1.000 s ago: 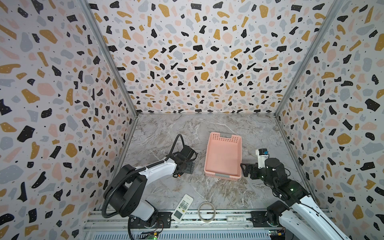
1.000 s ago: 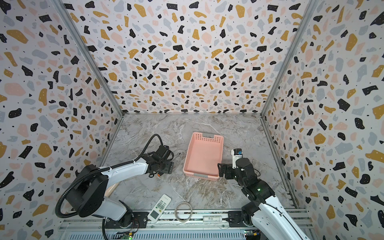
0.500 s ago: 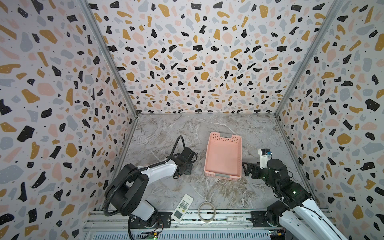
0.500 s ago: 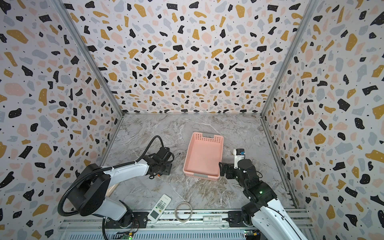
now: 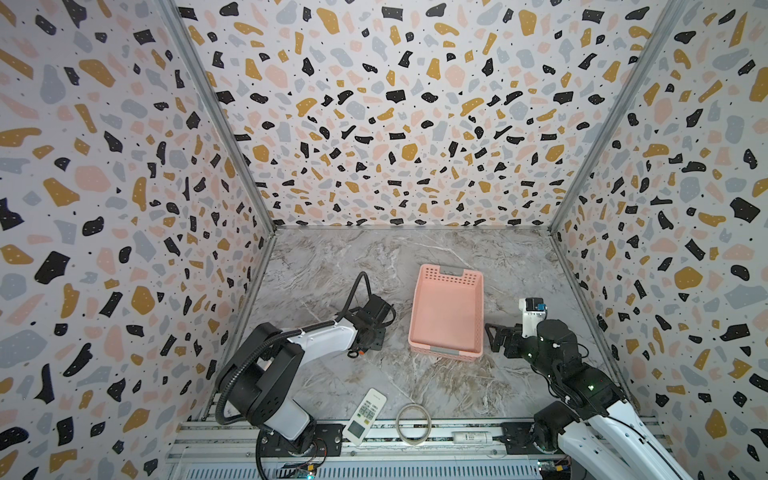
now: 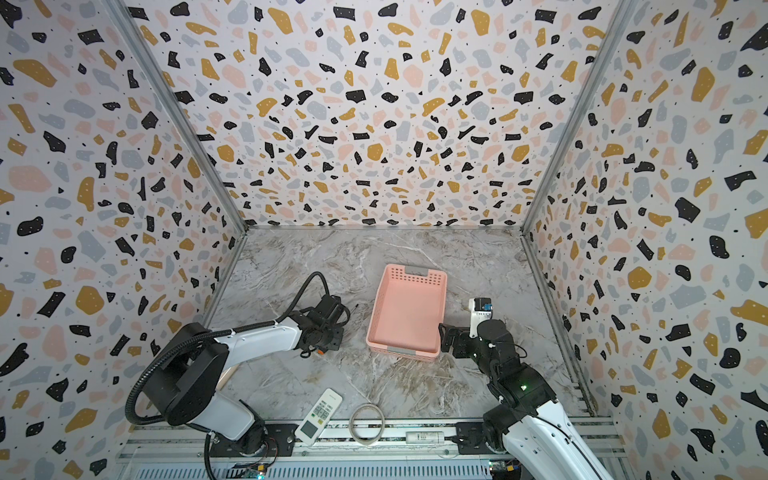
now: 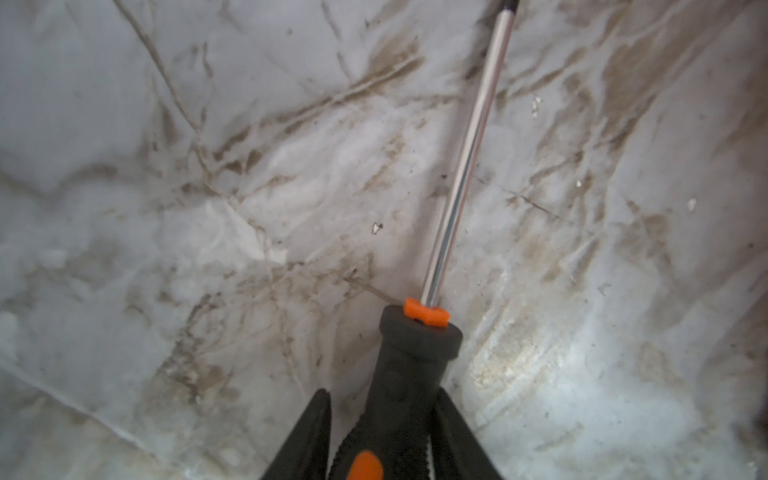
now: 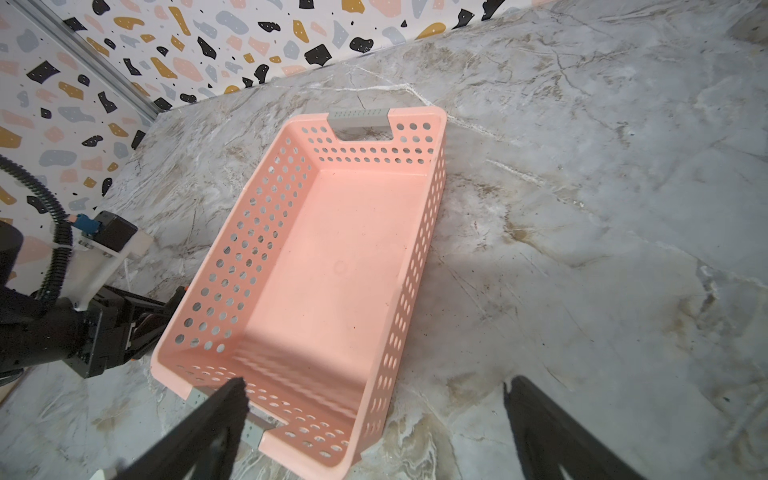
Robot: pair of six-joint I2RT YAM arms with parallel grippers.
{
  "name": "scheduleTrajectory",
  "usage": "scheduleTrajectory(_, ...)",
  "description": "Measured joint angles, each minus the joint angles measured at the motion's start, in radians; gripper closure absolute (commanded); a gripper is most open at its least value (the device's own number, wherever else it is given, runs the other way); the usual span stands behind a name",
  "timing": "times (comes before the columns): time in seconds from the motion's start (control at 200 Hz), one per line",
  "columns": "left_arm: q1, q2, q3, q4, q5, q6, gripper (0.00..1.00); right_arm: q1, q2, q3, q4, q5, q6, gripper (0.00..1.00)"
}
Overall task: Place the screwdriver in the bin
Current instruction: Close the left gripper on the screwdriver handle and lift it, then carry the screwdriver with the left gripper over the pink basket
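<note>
Gripping the screwdriver [image 7: 411,374] by its black handle, my left jaws are clamped tight on it, down on the counter [image 7: 208,208] beside the empty bin [image 5: 446,316]. Right jaws gape, holding nothing. Next, I reckon: lift, clear the rim, release.

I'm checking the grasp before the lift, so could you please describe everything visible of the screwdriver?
The screwdriver has a black rubbery-looking handle with orange insets and an orange collar, and a thin shiny metal shaft with a dark tip. It lies low along the marble table, left of the pink bin in a top view and outside it. The left gripper is shut on the handle, a finger on each side.
</note>
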Motion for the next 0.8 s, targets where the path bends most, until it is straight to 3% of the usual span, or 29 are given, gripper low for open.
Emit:
scheduleTrajectory(0.386,0.0,-0.028,0.0,-0.022,-0.002,-0.005,0.88,0.0,-0.012,-0.012,0.0,0.008,0.0,0.01)
scheduleTrajectory(0.626,0.0,-0.164,0.013,-0.086,-0.009,-0.007,0.93,0.0,-0.012,-0.014,0.001,0.007,0.0,0.01)
scheduleTrajectory(0.801,0.0,-0.259,0.102,-0.161,-0.013,-0.021,0.96,0.0,-0.022,-0.015,0.001,0.005,0.0,0.01)
